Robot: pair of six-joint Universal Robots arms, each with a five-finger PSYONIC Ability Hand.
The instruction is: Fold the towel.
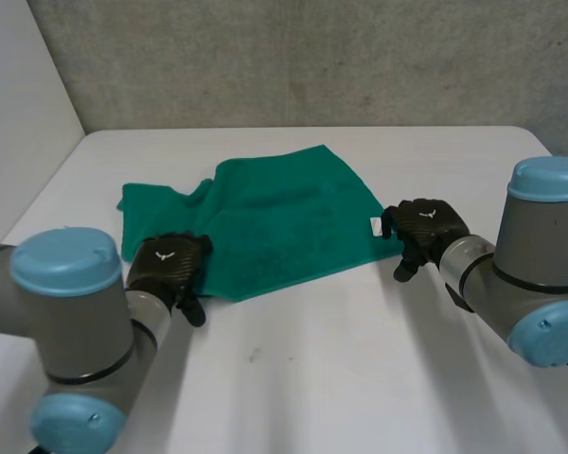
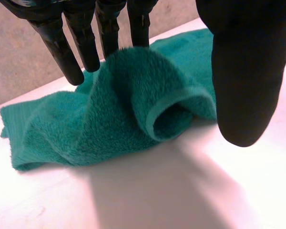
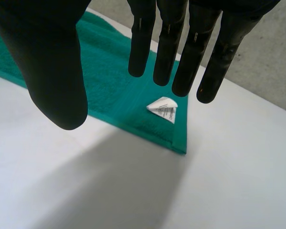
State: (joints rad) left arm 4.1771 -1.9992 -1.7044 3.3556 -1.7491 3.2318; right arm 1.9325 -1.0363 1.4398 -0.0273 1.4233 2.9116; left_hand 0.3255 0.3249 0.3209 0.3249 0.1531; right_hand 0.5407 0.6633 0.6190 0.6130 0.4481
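A green towel lies on the white table, partly folded, with a rumpled part at its left end. My left hand is at the towel's near left corner. In the left wrist view its fingers are straight and spread above a raised, curled fold of the towel, and the thumb stands apart from the cloth. My right hand is at the towel's right corner. There its straight fingers hover over the flat corner near a white label, holding nothing.
A grey wall runs behind the table's far edge, and a white panel stands at the left. Bare tabletop stretches in front of the towel and to its right.
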